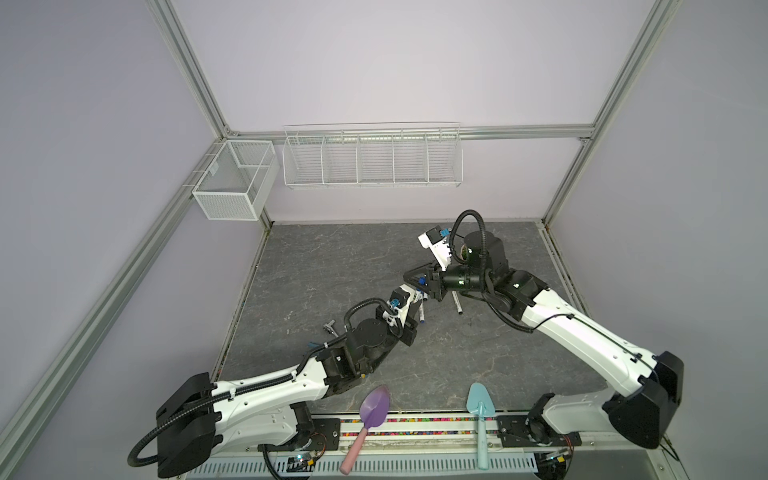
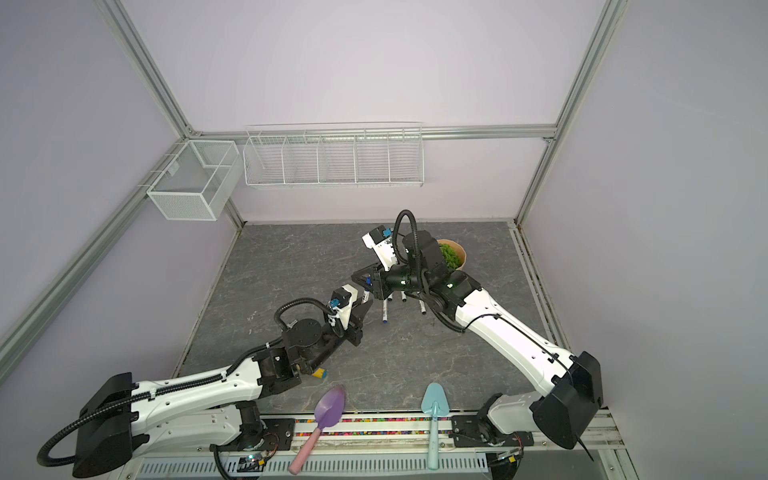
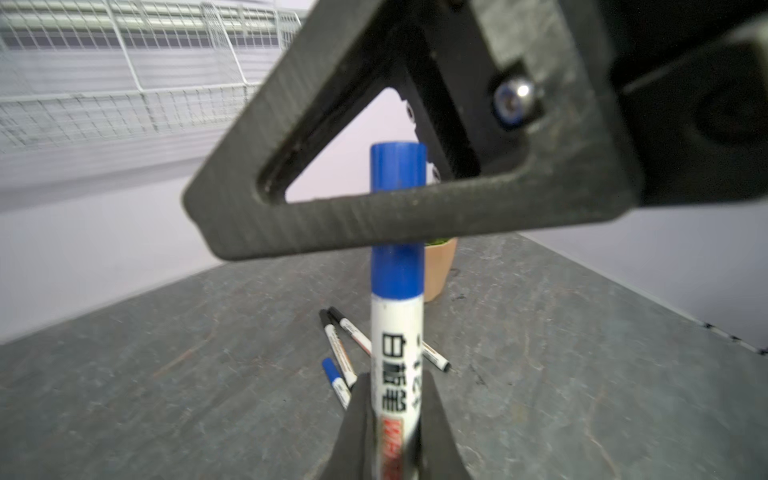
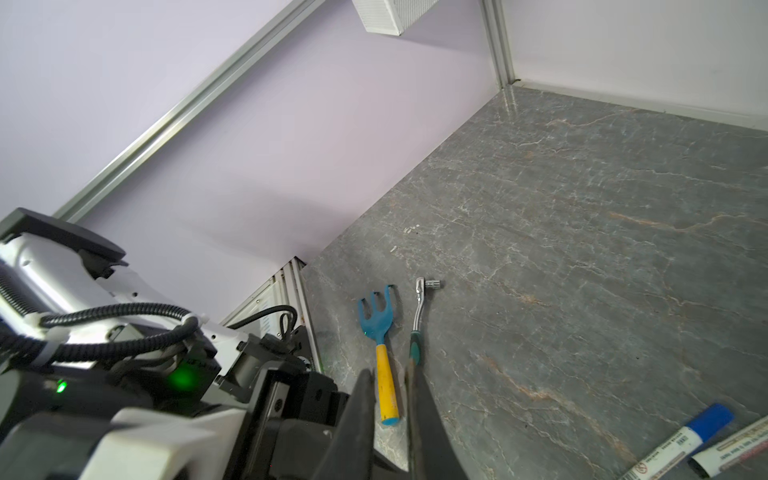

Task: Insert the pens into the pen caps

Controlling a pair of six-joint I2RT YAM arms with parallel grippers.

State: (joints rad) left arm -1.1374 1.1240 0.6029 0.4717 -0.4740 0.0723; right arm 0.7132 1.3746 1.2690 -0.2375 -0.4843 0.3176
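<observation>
Blue cap [image 3: 398, 166] already sits on the pen [image 3: 397, 353] that our left jaws clamp above the worktop [image 3: 582, 332]. A finger of our right jaws crosses in front of that cap; whether they touch it is unclear. Four more pens [image 3: 340, 347] lie below, at least three capped, so we judge little is left.

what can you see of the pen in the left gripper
The pen is a slim white marker, plastic by its look, with bold black characters and a red label. A blue cap sits on its far end. The left gripper is shut on the barrel, holding it off the table. A finger of the shut right gripper crosses in front of the cap; contact is unclear.
</observation>
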